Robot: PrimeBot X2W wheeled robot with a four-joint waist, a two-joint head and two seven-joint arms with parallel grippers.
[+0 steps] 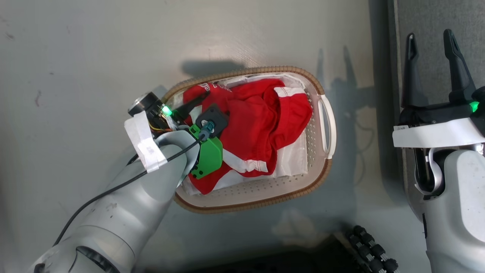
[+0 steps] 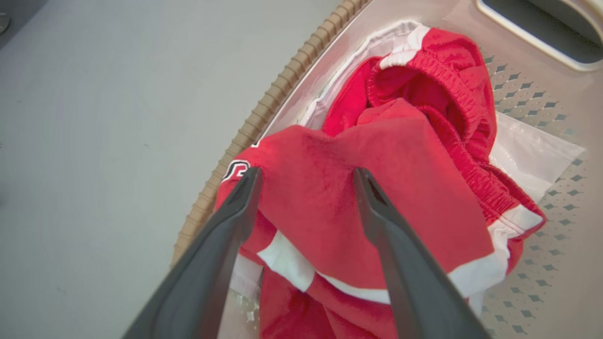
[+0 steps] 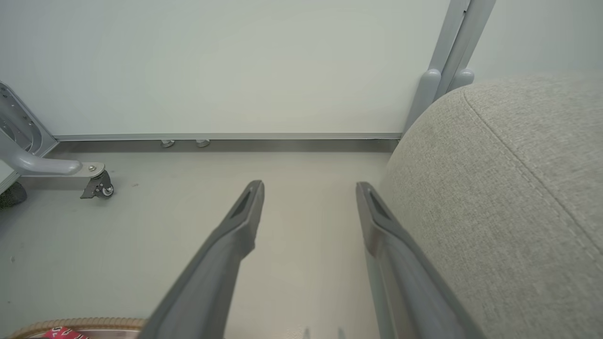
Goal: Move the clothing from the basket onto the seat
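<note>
Red fabric, the clothing (image 1: 261, 125), lies heaped in the basket (image 1: 265, 204) on the floor (image 1: 94, 57); judged soft, light and limp, best pinched at the raised fold that the left gripper (image 2: 307, 175) straddles, fingers apart. Glossy plastic sheet (image 1: 293, 161) lies under the heap toward 4 o'clock and could snag; the right gripper (image 1: 430, 36), also spread and empty, stands by the seat (image 1: 470, 22) at 3 o'clock of the basket.

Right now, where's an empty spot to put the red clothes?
The grey seat, beside the right jaws, shows bare. So does the floor strip between basket and seat, and the wide floor left of the basket. The basket itself is crowded: clothing heaped on a white plastic sheet, with the left jaws open over it.
</note>
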